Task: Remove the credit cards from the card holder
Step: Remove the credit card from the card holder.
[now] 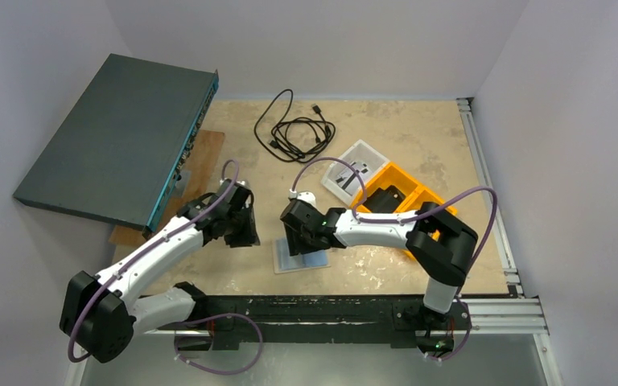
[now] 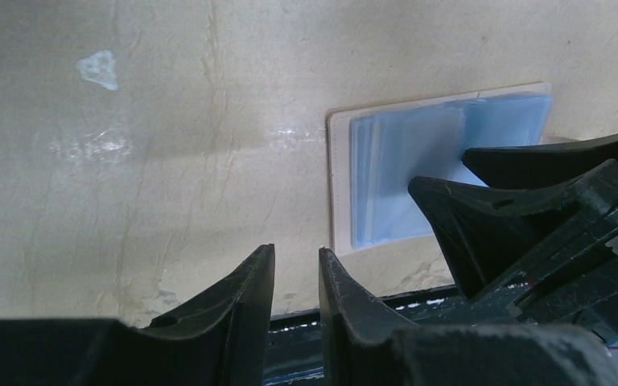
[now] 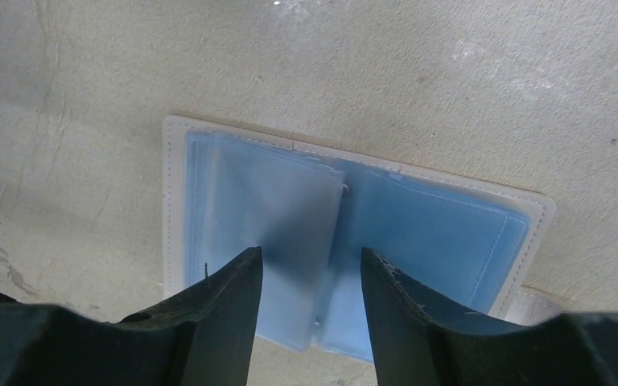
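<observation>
The card holder (image 1: 300, 259) lies open and flat on the table, cream edge around a blue inside with clear sleeves (image 3: 273, 209). I cannot make out any credit cards in the sleeves. My right gripper (image 1: 302, 240) hangs just above the holder's middle fold, open, with nothing between its fingers (image 3: 311, 253). The left wrist view shows the card holder (image 2: 402, 161) partly covered by the right gripper's fingers (image 2: 483, 217). My left gripper (image 1: 241, 232) stands beside the holder's left edge, jaws a narrow gap apart (image 2: 296, 249) and empty, over bare table.
An orange bin (image 1: 422, 201) and a white tray (image 1: 354, 169) sit behind the right arm. A black cable (image 1: 294, 133) lies at the back. A dark flat box (image 1: 121, 145) leans at the left over a wooden board (image 1: 205, 161).
</observation>
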`<state>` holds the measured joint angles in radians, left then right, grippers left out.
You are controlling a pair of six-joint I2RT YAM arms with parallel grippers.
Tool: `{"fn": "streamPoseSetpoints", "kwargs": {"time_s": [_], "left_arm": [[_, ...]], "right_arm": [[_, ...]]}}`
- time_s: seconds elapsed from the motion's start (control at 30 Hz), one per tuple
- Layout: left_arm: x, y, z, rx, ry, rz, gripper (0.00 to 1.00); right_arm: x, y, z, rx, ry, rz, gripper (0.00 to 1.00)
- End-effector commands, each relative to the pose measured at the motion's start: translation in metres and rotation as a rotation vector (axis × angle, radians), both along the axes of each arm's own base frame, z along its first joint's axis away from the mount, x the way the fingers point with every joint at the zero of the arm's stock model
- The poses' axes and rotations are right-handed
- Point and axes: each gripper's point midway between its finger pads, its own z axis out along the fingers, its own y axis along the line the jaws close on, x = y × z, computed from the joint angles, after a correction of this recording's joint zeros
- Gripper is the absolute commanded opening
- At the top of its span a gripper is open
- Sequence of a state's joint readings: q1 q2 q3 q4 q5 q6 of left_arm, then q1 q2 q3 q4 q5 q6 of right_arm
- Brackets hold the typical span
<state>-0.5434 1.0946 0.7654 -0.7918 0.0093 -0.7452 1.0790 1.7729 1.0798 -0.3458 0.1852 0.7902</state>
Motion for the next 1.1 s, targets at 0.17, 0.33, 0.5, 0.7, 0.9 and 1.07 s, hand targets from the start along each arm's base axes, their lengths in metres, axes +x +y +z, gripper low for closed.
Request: {"fn": "streamPoseSetpoints", "kwargs": {"time_s": [0.17,0.33,0.5,0.7,0.9,1.07], "left_arm": [[0.0,-0.033,-0.015,-0.14,0.058,-0.07,0.25],[0.0,-0.049,-0.019,-0.179,0.071,-0.112,0.25],[0.003,-0.066,-0.025,-0.21,0.085,-0.134,0.25],[0.007,-0.085,-0.038,-0.219,0.113,-0.172,0.25],[0.009,-0.098,-0.049,-0.234,0.14,-0.191,0.24],[0.006,-0.103,-0.055,-0.237,0.159,-0.2,0.24]], "right_arm": [[0.006,-0.008,-0.003,0.075,0.042,-0.053,0.23],[0.008,-0.014,-0.006,0.146,0.081,-0.064,0.12],[0.007,-0.016,-0.013,0.198,0.122,-0.06,0.07],[0.004,-0.022,-0.024,0.233,0.174,-0.069,0.04],[0.003,-0.026,-0.029,0.236,0.184,-0.075,0.04],[0.001,-0.026,-0.033,0.241,0.198,-0.073,0.03]]}}
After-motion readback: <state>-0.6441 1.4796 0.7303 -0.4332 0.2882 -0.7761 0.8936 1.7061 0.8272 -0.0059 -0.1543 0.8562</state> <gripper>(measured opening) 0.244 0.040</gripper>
